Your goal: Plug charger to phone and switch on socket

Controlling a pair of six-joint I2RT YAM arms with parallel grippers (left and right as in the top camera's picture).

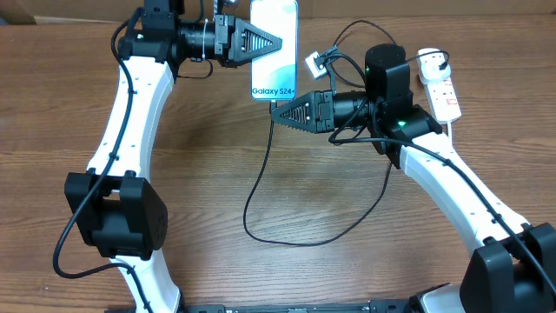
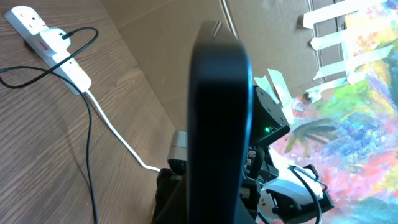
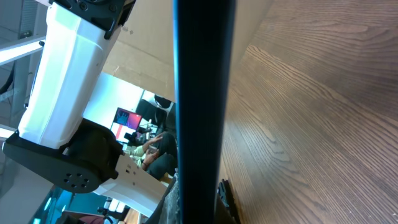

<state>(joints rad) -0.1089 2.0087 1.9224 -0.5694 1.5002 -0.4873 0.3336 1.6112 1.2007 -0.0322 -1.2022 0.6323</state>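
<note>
**Phone held at the far side of the counter, cable end at its lower edge**

The phone (image 1: 274, 71) is seen from overhead at the far middle of the counter (image 1: 313, 278), with its pale screen turned upward and the words "Galaxy S24+" near its lower end. It is gripped at its left edge by the left end effector (image 1: 278, 42), which is clenched on it. In the left wrist view the phone (image 2: 217, 124) is shown edge-on as a dark slab. It is held up clear of the wood.

Just below the phone's lower edge the right end effector (image 1: 276, 111) is clenched on the end of the charger (image 1: 246, 216). The connector tip itself is not made out. From there the thin black cable is laid in a wide loop across the counter and is led back toward the right. In the right wrist view a dark vertical strip (image 3: 199, 93) is seen close up, with wood grain to its right.

The socket (image 1: 441, 87) lies at the far right, well apart from the phone, with a white plug seated in it. Its thick white cord (image 2: 118, 134) is trailed across the wood.

The counter is of brown wood grain. Behind it brown cardboard (image 2: 180, 37) with strips of white tape is seen, and beside that a brightly coloured painting (image 2: 364, 130).
</note>
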